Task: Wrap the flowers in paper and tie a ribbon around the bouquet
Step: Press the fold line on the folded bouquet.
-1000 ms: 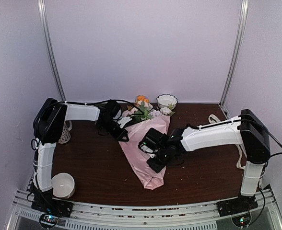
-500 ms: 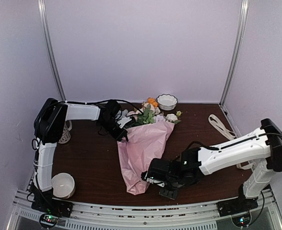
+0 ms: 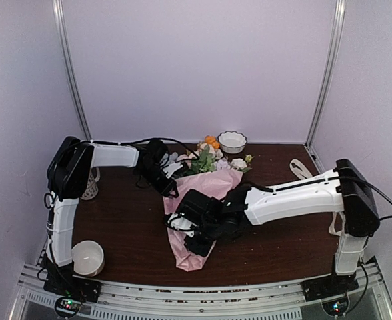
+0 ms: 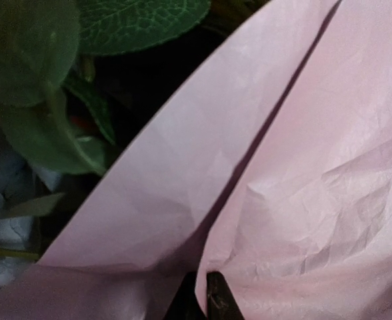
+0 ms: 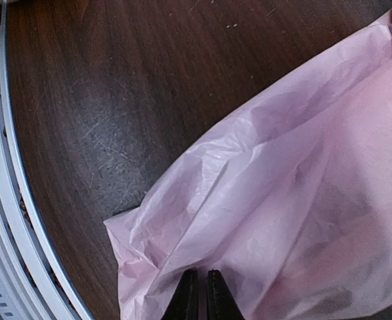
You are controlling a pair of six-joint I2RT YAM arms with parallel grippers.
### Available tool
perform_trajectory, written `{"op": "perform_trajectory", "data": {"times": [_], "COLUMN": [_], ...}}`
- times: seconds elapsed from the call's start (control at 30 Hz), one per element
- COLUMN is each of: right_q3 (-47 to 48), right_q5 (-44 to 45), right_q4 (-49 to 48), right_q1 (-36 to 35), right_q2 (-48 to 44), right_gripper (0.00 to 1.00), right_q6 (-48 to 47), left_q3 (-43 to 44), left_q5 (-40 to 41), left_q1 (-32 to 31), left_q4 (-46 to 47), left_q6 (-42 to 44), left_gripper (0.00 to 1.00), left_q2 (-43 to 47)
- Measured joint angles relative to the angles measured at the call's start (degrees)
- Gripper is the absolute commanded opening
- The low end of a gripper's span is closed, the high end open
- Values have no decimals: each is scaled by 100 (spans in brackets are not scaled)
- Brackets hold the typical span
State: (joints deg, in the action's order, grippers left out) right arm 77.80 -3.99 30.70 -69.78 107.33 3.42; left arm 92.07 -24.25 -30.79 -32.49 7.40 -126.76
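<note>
Returning the right claw (image 5: 197,295) to the bouquet (image 3: 206,193).
The right claw, jaws narrow, has swung back from the bench (image 3: 126,220) edge over the paper (image 5: 283,200) tail. The left claw (image 3: 169,187) is starting to open at the upper paper edge. The ribbon (image 3: 304,175) lies apart, untied.

Dark wooden table (image 3: 116,227) had a plain white bowl (image 3: 87,257) at its near-left corner, a scalloped white bowl (image 3: 232,141) way back, and some white lattice thingy (image 3: 91,189) on the left.

Pink-lilac paper (image 3: 216,185) (crinkled); green leaves (image 4: 136,20); dark brown table (image 5: 116,100).
</note>
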Motion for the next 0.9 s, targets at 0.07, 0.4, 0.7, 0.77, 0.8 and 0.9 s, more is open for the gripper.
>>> {"op": "perform_trajectory", "data": {"times": [0.07, 0.4, 0.7, 0.77, 0.8, 0.9], "right_q3": [170, 562, 562, 562, 562, 562], "right_q5": [-140, -461, -538, -538, -538, -535], "right_q4": [90, 387, 420, 420, 417, 417], "right_q1": [-17, 31, 70, 70, 70, 70], "right_q2": [323, 984, 984, 984, 984, 984], "right_gripper": [7, 6, 6, 6, 6, 7], "right_q6": [-50, -70, -76, -74, -74, -72], "left_q3": [7, -24, -1906, -2262, -2367, -2503], "left_q5": [-28, -15, -179, -267, -304, -407], "left_q1": [2, 79, 289, 289, 289, 284], "left_q4": [-11, 251, 1211, 1368, 1443, 1670], "left_q6": [-31, -680, -1882, -2140, -2236, -2485], "left_gripper": [38, 54, 66, 66, 66, 63], "left_q2": [2, 1119, 2131, 2109, 2096, 2000]}}
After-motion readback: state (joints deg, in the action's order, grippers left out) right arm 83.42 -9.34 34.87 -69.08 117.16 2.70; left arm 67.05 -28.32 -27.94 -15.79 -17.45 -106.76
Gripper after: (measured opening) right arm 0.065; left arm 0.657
